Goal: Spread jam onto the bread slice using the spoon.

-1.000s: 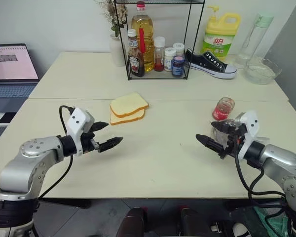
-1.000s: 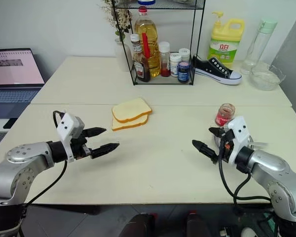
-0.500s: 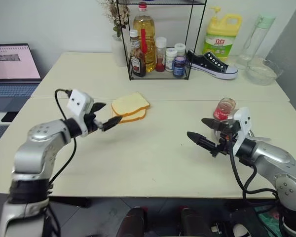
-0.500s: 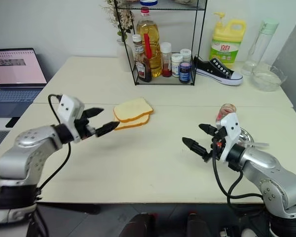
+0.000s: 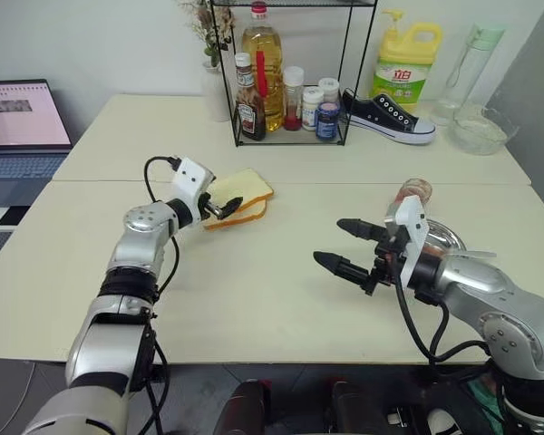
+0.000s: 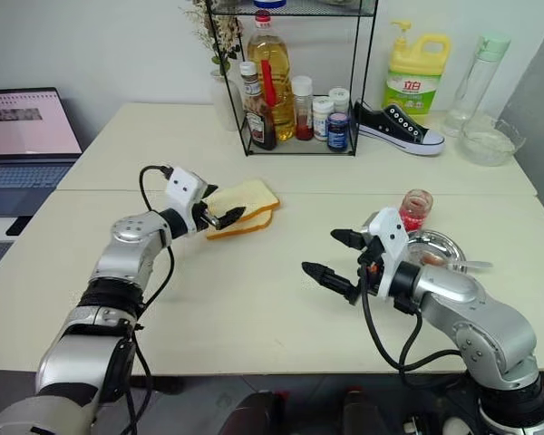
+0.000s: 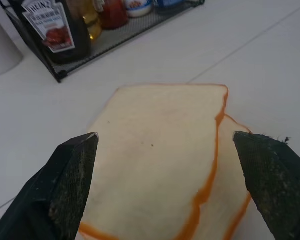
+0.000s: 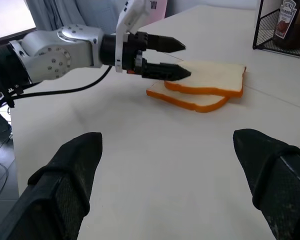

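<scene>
With no jam yet on the square white tan-crusted bread slice (image 5: 240,188), the left gripper (image 5: 225,207) reaches it spread wide, the right gripper (image 5: 343,246) likewise empty and apart.

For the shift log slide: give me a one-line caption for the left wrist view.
Left gripper open, fingers straddling the top bread slice of a two-slice stack.

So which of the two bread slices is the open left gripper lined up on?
The top bread slice, stacked askew on the lower slice; the left gripper has one finger above its near edge and one beside it.
</scene>
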Robot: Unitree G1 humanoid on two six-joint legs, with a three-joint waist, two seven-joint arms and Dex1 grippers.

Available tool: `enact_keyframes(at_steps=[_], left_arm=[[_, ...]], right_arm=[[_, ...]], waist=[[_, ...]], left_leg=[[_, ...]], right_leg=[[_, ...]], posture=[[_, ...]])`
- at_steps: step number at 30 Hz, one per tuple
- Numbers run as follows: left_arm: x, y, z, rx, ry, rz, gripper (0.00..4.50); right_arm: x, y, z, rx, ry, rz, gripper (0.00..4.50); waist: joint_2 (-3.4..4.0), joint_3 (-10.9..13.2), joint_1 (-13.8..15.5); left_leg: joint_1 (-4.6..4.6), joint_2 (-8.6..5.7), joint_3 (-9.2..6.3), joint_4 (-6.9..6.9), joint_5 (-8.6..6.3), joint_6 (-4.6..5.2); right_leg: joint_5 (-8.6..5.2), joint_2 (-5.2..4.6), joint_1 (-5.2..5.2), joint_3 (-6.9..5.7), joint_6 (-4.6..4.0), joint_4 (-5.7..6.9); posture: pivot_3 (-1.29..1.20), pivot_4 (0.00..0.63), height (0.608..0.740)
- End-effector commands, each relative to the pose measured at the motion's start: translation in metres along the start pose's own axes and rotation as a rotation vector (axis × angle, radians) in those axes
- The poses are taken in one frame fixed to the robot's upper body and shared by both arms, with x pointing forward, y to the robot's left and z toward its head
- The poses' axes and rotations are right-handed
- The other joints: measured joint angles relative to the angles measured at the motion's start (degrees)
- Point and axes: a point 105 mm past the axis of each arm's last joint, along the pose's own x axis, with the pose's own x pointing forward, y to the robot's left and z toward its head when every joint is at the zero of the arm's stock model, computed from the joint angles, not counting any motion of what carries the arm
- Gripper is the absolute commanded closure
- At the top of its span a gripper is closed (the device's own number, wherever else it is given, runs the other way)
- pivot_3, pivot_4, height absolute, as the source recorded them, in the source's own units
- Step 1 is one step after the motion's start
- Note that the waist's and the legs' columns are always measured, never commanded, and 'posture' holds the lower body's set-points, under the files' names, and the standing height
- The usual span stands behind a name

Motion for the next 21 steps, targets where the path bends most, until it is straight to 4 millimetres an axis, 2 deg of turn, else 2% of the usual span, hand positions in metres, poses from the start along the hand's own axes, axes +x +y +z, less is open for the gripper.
enact_keyframes(at_steps=[1, 7, 8, 10, 21], left_arm=[[0.005, 0.001, 0.002, 0.059, 0.002, -0.021, 0.0], [0.007, 0.008, -0.008, 0.079, 0.055, 0.02, 0.0], [0.008, 0.011, -0.007, 0.066, 0.052, 0.035, 0.19], [0.009, 0.012, -0.003, 0.028, 0.031, 0.043, 0.64], [0.007, 0.016, -0.002, 0.011, 0.022, 0.049, 4.16]], right_arm=[[0.001, 0.007, 0.016, -0.052, -0.043, 0.007, 0.04], [-0.001, 0.009, 0.017, -0.047, -0.045, -0.011, 0.04], [-0.002, 0.009, 0.016, -0.046, -0.042, -0.015, 0.01], [-0.003, 0.007, 0.015, -0.043, -0.04, -0.026, 0.0], [-0.009, 0.002, 0.014, -0.047, -0.034, -0.047, 0.0]], waist=[[0.0, 0.0, 0.0], [-0.01, 0.0, -0.1], [-0.01, 0.0, -0.2], [-0.02, 0.0, -0.2], [-0.02, 0.0, -0.7]], left_leg=[[0.0, 0.0, -0.01, 0.0, 0.0, 0.0], [-0.03, -0.01, -0.03, 0.01, 0.0, 0.0], [-0.03, -0.01, -0.03, 0.01, 0.0, 0.0], [-0.03, -0.01, -0.03, 0.01, 0.0, 0.0], [-0.02, 0.0, -0.04, 0.01, 0.0, 0.0]], right_leg=[[0.0, 0.0, 0.0, -0.01, 0.0, 0.0], [0.0, 0.0, -0.02, -0.04, 0.0, 0.03], [0.0, 0.0, -0.02, -0.03, 0.0, 0.03], [0.0, 0.01, -0.02, -0.03, 0.0, 0.03], [0.0, 0.01, -0.03, -0.03, 0.0, 0.06]], posture=[[0.0, 0.15, 0.74], [0.0, 0.15, 0.74], [0.0, 0.15, 0.74], [0.0, 0.15, 0.74], [0.0, 0.15, 0.74]])
